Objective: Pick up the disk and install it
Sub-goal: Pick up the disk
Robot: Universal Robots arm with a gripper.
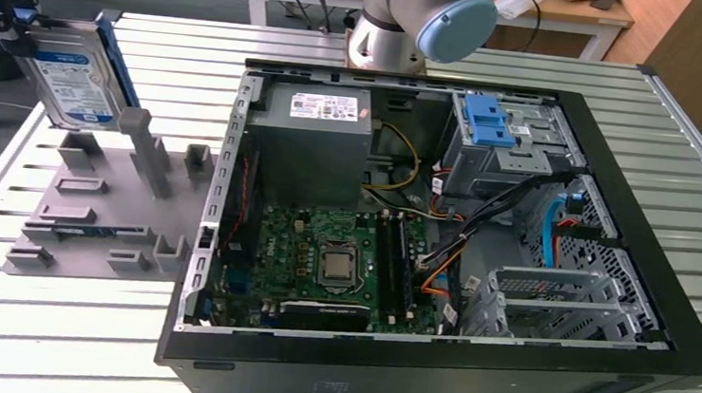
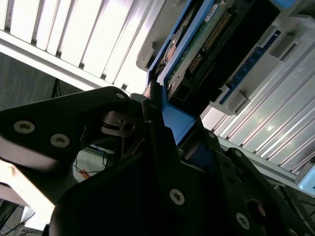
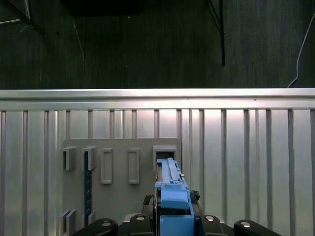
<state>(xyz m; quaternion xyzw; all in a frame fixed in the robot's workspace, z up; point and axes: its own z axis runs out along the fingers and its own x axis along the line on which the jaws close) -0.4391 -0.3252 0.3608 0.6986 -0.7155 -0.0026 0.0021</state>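
Observation:
The disk (image 1: 75, 85), a silver drive with a white-and-blue label in a blue carrier frame, stands on edge at the exterior view's far left, over the back end of the grey slotted holder (image 1: 96, 203). My gripper (image 1: 18, 31) is shut on its upper end. In the second wrist view the black fingers (image 2: 157, 162) clamp the blue carrier, and the disk's circuit-board side (image 2: 204, 46) runs away from them. The first wrist view has the carrier's blue edge (image 3: 170, 189) between my gripper's (image 3: 172, 219) fingers, above the holder (image 3: 118, 196). Whether the disk's lower edge touches the holder is unclear.
An open black computer case (image 1: 653, 232) lies on the slatted metal table (image 1: 700, 284). Inside are a grey power-supply box (image 1: 311, 136), a green motherboard (image 1: 333, 262) and a metal drive bay with a blue latch piece (image 1: 491, 123). The arm's base (image 1: 411, 21) stands behind the case.

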